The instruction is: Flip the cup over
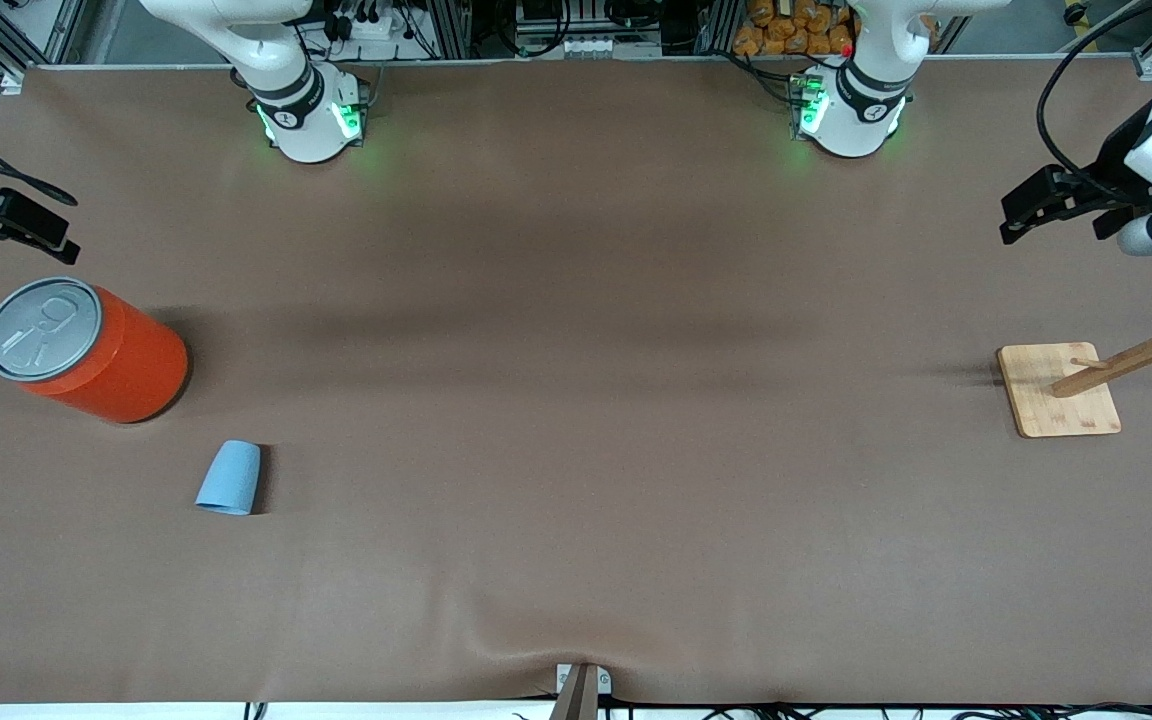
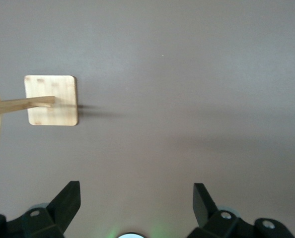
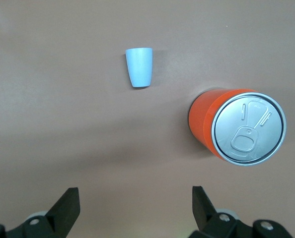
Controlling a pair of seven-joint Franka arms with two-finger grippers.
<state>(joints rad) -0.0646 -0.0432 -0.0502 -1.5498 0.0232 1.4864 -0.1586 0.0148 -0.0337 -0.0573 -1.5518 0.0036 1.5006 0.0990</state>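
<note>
R gripper [image 1: 11,225] hangs open over table edge at right arm's end, empty. Can [image 1: 86,350] upright at its 5 o'clock. Cup [image 1: 229,478] on table [image 1: 576,400], on its side, at can's 4 o'clock, apart. Rack [image 1: 1061,388] toward left arm's end. L gripper [image 1: 1031,215] at rack's 12 o'clock, open, empty.

The right gripper [image 1: 6,225] is cut off at the front view's edge, only its dark tip showing over the bench [image 1: 576,500]. The left gripper [image 1: 1046,205] shows whole, its arm cropped at the frame's edge. The wooden rack [image 1: 1126,360] loses its upper pegs past the edge. The cup [image 1: 229,478] lies on its side, its inside hidden.
</note>
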